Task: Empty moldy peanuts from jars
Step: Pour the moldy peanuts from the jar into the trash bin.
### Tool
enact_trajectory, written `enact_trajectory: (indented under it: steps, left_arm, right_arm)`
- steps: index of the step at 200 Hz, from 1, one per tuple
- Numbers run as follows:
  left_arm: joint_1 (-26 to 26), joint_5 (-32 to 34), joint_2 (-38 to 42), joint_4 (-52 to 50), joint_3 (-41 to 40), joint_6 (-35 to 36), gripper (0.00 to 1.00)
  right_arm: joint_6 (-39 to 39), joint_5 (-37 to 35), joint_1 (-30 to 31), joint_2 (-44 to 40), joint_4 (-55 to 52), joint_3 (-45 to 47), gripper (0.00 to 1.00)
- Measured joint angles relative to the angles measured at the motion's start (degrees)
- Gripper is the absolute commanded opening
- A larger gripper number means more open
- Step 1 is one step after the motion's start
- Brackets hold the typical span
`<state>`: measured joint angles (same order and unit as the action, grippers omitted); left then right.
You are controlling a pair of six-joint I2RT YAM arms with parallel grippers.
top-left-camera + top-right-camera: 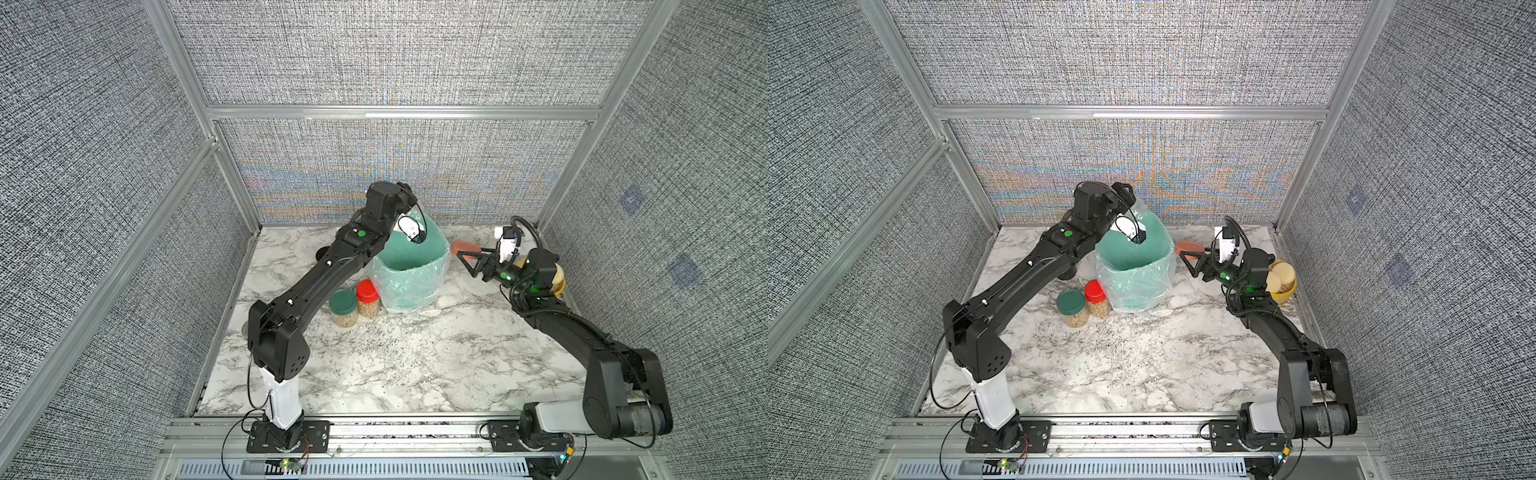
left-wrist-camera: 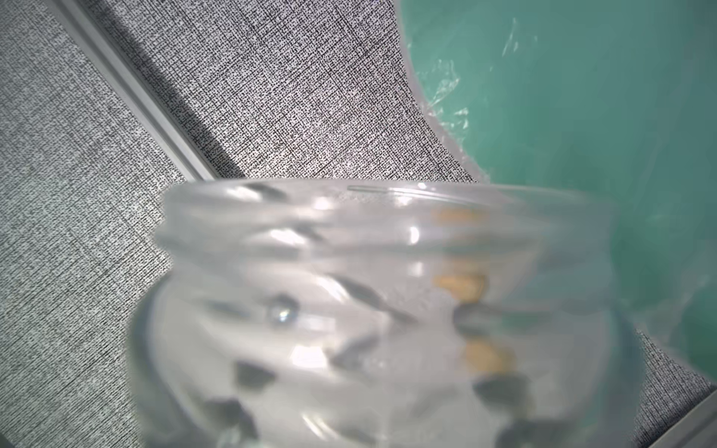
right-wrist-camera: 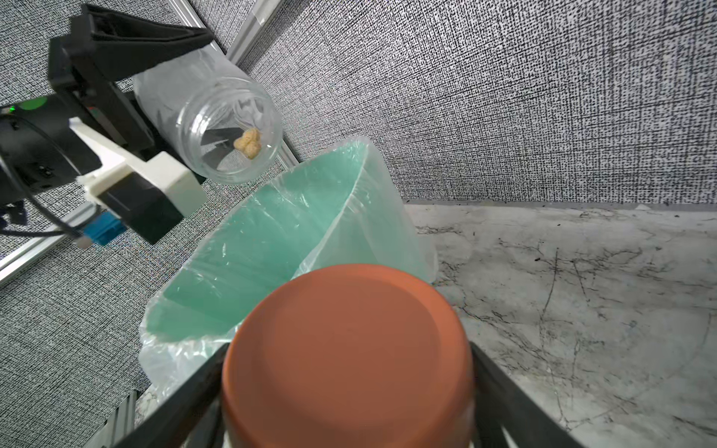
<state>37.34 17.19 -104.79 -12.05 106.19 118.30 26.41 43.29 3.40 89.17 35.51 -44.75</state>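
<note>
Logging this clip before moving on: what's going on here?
The left gripper holds an open clear jar tipped over the green-lined bin, with a few peanuts near its mouth. The right gripper holds an orange lid beside the bin. A red-lidded jar and a green-lidded jar stand capped and full nearby.
</note>
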Motion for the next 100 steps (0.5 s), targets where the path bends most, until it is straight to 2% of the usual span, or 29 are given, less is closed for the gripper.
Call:
enact_trajectory:
  steps: [34, 100]
  left_arm:
    - [-0.8, -6.1, 7.3, -5.2, -10.6, 0.3, 0.00]
    - [-1.5, -9.9, 4.9, -4.1, -12.2, 0.1, 0.00]
  right_arm:
    - [1.2, 1.0, 0.0, 1.2, 1.2, 0.0, 0.63]
    - [1.3, 1.3, 0.2, 0.1, 2.0, 0.2, 0.63]
